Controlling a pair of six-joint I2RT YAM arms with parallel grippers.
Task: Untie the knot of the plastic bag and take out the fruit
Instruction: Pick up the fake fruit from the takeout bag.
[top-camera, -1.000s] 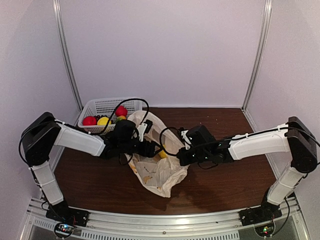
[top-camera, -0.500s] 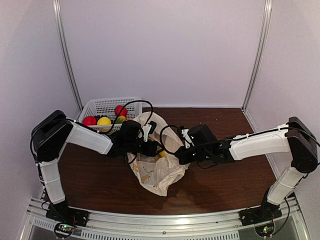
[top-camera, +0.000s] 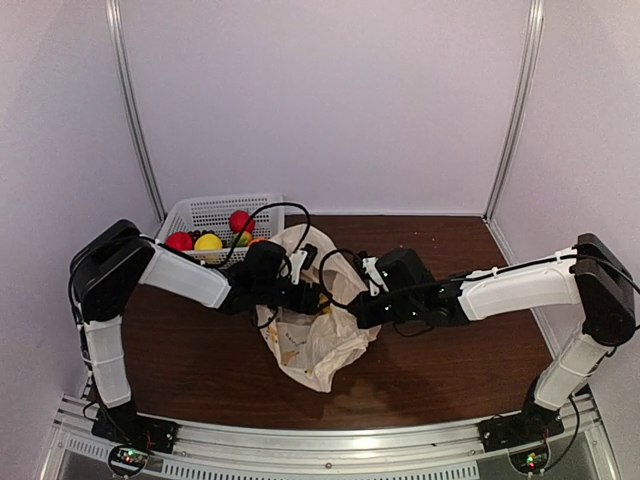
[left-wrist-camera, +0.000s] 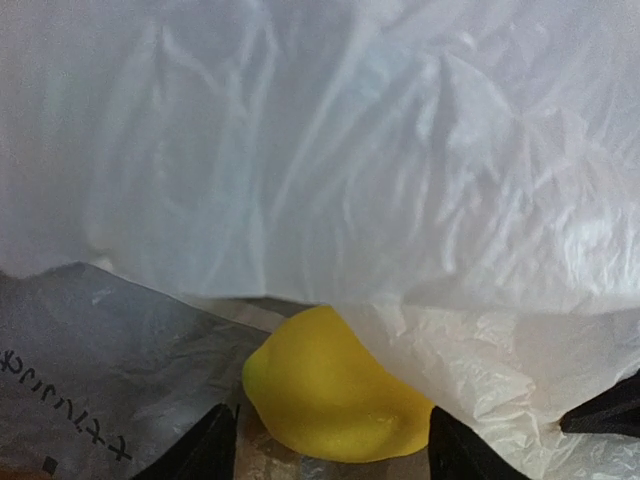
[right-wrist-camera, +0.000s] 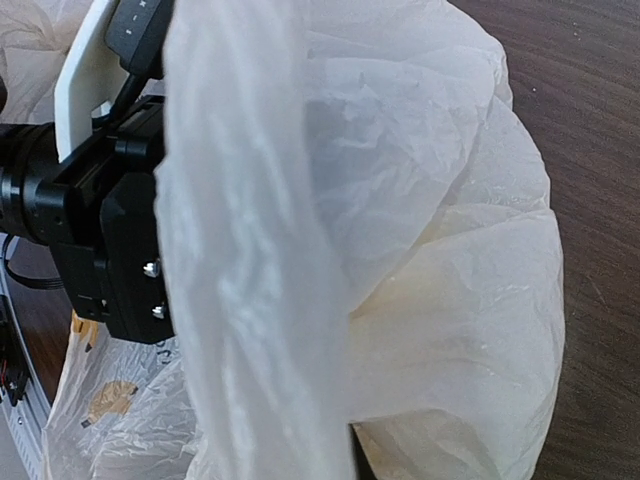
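Observation:
The plastic bag (top-camera: 312, 340) lies crumpled mid-table with its mouth open; no knot shows. My left gripper (top-camera: 318, 300) reaches into the mouth. In the left wrist view it (left-wrist-camera: 330, 448) is open, with a yellow fruit (left-wrist-camera: 335, 385) lying between its black fingertips (left-wrist-camera: 200, 452) under the bag's film (left-wrist-camera: 330, 160). My right gripper (top-camera: 357, 312) is at the bag's right edge. In the right wrist view a taut band of film (right-wrist-camera: 250, 260) rises from its hidden jaws, beside the left gripper's black body (right-wrist-camera: 100, 230).
A white perforated basket (top-camera: 215, 212) stands at the back left and holds red fruit (top-camera: 180, 241), a yellow one (top-camera: 208, 242) and another red one (top-camera: 240, 221). Cables loop over the bag. Metal frame posts stand at the back corners.
My left arm has pushed to the right, deeper into the bag's mouth. The right arm has held the bag's edge almost still.

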